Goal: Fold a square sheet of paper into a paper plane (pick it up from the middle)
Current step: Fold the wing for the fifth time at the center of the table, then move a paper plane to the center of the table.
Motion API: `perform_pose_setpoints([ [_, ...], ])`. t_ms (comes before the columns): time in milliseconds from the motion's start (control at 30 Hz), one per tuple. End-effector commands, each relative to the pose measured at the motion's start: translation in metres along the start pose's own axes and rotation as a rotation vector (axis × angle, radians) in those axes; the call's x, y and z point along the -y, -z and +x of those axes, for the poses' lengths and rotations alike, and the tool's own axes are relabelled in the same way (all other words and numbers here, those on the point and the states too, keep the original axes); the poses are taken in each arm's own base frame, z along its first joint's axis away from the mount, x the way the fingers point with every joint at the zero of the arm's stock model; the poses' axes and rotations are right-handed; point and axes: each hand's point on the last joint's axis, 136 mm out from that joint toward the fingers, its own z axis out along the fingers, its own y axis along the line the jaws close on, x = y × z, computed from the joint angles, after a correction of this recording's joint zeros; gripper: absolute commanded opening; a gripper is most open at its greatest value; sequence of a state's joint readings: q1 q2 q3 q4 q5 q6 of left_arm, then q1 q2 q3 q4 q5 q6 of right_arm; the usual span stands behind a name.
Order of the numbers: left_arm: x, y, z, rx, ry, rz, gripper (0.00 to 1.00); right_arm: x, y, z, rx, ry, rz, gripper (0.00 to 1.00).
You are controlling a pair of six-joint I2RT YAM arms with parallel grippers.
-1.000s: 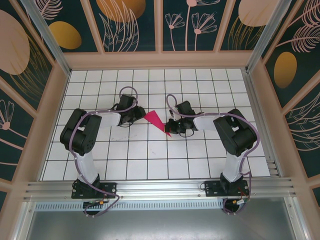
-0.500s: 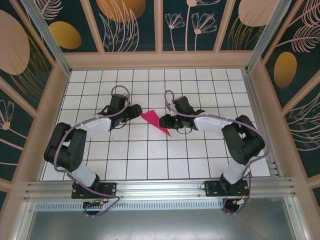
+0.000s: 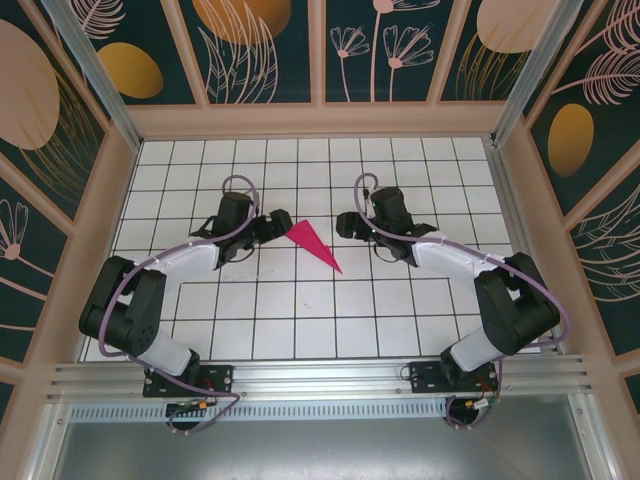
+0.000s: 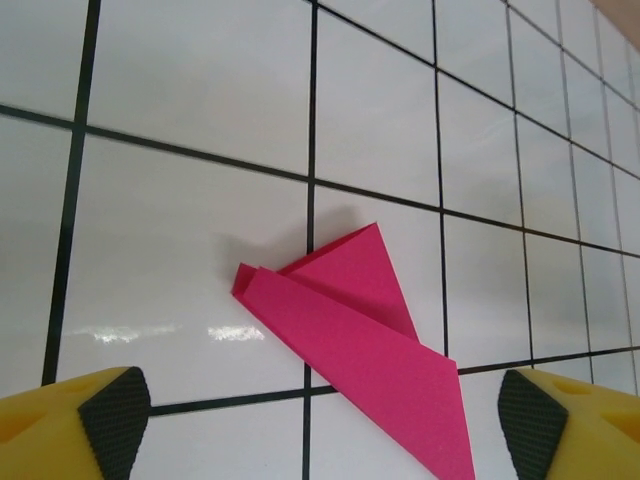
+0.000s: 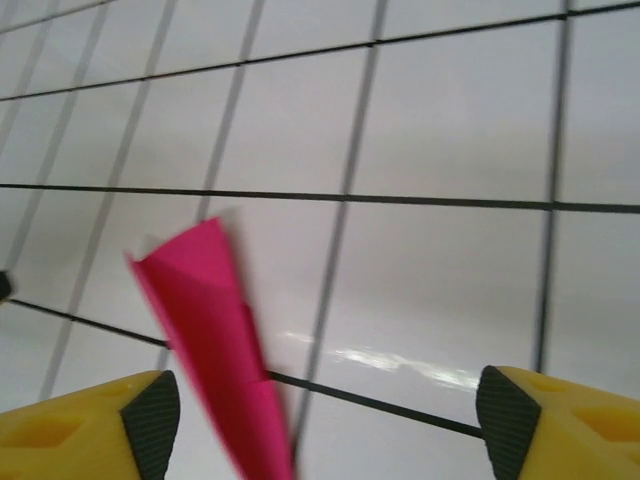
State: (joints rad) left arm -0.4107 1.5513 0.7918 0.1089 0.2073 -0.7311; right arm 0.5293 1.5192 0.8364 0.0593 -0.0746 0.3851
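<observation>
Magenta-pink and slim, the pointed folded paper plane (image 3: 312, 243) lies on the white grid-tiled table (image 3: 300, 310), held by neither arm. Its wide end sits just beside the left gripper (image 3: 272, 225), and its tip points toward the near right. The yellow, black-padded fingers of that claw stand wide apart around nothing. The right gripper (image 3: 345, 222), a little apart from the plane, is spread wide too.
</observation>
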Motion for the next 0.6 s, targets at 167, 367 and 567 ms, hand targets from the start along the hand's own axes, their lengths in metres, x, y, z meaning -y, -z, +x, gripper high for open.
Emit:
perform_pose_setpoints([
  [167, 0.026, -0.019, 0.012, -0.003, -0.136, -0.21, 0.97, 0.058, 0.01, -0.01, 0.117, -0.131, 0.164, 0.89],
  [367, 0.026, -0.044, 0.024, -0.04, -0.257, -0.416, 0.99, 0.079, 0.016, -0.01, 0.132, -0.195, 0.198, 0.89],
  [567, 0.022, -0.058, 0.041, -0.111, -0.339, -0.532, 0.96, 0.083, 0.015, -0.009, 0.127, -0.22, 0.196, 0.89],
])
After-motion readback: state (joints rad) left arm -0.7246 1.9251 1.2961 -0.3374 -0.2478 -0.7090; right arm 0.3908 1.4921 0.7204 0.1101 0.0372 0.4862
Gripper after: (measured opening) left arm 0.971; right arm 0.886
